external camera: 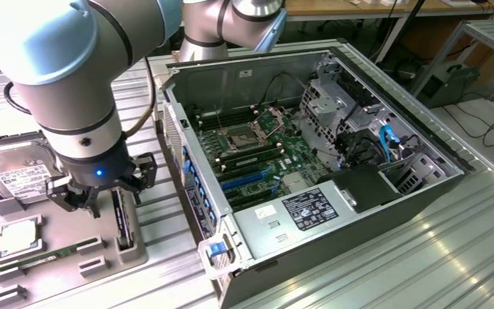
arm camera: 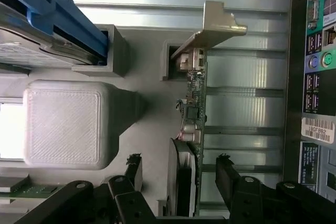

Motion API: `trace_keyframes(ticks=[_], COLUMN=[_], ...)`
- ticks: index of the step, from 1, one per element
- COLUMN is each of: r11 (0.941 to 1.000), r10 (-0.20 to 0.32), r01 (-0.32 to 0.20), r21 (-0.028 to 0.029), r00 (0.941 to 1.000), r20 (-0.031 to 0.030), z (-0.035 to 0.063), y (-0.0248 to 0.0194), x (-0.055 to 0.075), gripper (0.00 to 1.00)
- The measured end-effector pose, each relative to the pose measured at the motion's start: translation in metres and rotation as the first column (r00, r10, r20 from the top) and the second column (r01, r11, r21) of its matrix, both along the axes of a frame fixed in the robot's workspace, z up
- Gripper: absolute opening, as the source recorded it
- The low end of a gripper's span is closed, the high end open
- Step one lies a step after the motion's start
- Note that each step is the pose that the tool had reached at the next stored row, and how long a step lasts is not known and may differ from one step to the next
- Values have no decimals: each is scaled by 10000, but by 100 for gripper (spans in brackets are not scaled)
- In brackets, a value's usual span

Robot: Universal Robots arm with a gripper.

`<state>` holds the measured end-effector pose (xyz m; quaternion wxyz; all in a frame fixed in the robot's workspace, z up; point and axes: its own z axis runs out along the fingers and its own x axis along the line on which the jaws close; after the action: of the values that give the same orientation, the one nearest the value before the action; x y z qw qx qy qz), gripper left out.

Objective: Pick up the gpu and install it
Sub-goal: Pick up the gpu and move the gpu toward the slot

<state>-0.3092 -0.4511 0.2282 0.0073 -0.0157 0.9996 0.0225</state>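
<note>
The gpu [external camera: 123, 222] stands on its long edge in a slot of the grey holder tray [external camera: 67, 225], at the exterior view's left, beside the open computer case [external camera: 316, 161]. In the wrist view the gpu [arm camera: 192, 103] shows edge-on, its metal end bracket [arm camera: 215, 24] at the far end and its black shroud at the near end. My gripper [external camera: 110, 199] hangs low over the card. It is open, and its two black fingers straddle the shroud end without touching it. The gripper [arm camera: 180, 167] holds nothing.
The tray also carries a silver hard drive [external camera: 15, 174], a processor [external camera: 20, 235] and a green memory stick [external camera: 49, 257]. Inside the case lies the motherboard with blue slots [external camera: 247, 177]. The case's rear port panel [arm camera: 317, 77] stands close beside the card.
</note>
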Motion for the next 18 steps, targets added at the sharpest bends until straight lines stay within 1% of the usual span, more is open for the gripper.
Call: trace_keyframes(ticks=[3, 7, 8, 9, 11, 14, 16, 18], r11=[10000, 10000, 10000, 10000, 9999, 9997, 9991, 9987], r10=[-95, -96, -96, -98, -148, -243, -431, -502], r01=[95, 96, 96, 98, 148, 243, 431, 502], r21=[1, -1, 0, 0, 3, 0, 0, -1], r00=[10000, 10000, 10000, 10000, 9999, 9997, 9991, 9987], r20=[1, 0, 0, 0, 3, 1, 1, -1], z=[-46, -47, -47, -49, -60, -72, -79, -80], y=[-1, -1, -1, -1, -1, -2, -3, -3], x=[1, 0, 1, 1, 1, 0, 0, 0], gripper=[67, 66, 60, 60, 47, 47, 47, 47])
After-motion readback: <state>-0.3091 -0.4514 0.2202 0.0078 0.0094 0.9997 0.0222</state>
